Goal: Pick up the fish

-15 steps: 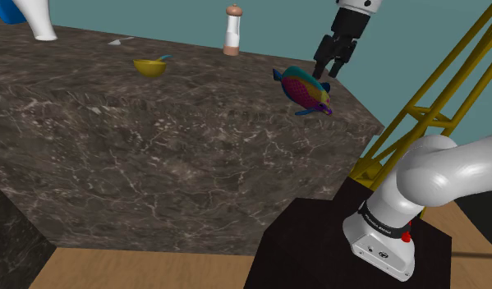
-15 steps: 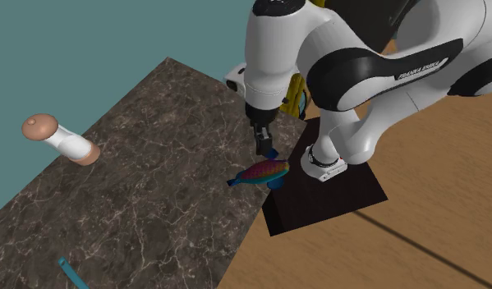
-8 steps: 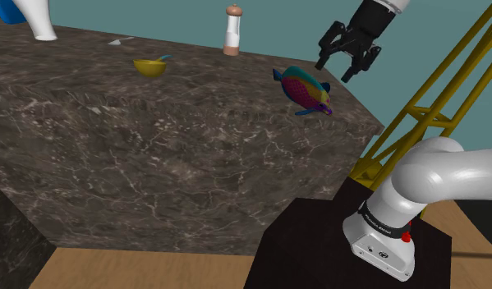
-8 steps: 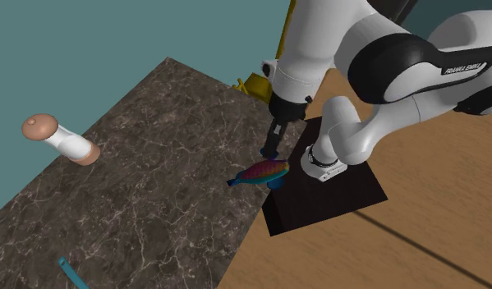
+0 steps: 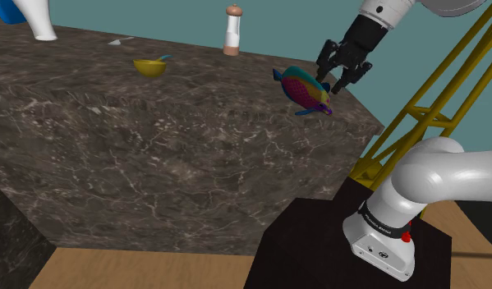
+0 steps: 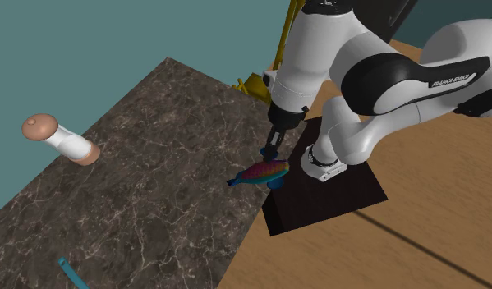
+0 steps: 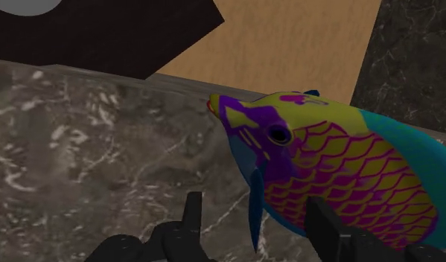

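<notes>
The fish (image 5: 304,90) is a bright toy with magenta and yellow scales, a purple face and teal fins. It lies on the dark marble counter (image 5: 154,139) near the edge closest to the stand. My gripper (image 5: 337,75) hangs open just above and beside the fish's head, not touching it. From the second exterior view the gripper (image 6: 269,153) sits right over the fish (image 6: 262,172). The wrist view has the fish (image 7: 333,175) close ahead, its front fin between my two spread fingers (image 7: 191,212).
A yellow bowl (image 5: 150,66) with a teal spoon and a white grinder (image 5: 232,31) with a tan top stand farther back on the counter. A white and blue jug (image 5: 32,16) is at the far corner. A yellow frame (image 5: 433,98) rises beside the stand (image 5: 334,246).
The gripper went up and right, away from the fish, and opened wider. It has since come back down and left, close to the fish's head. The fish has not moved.
</notes>
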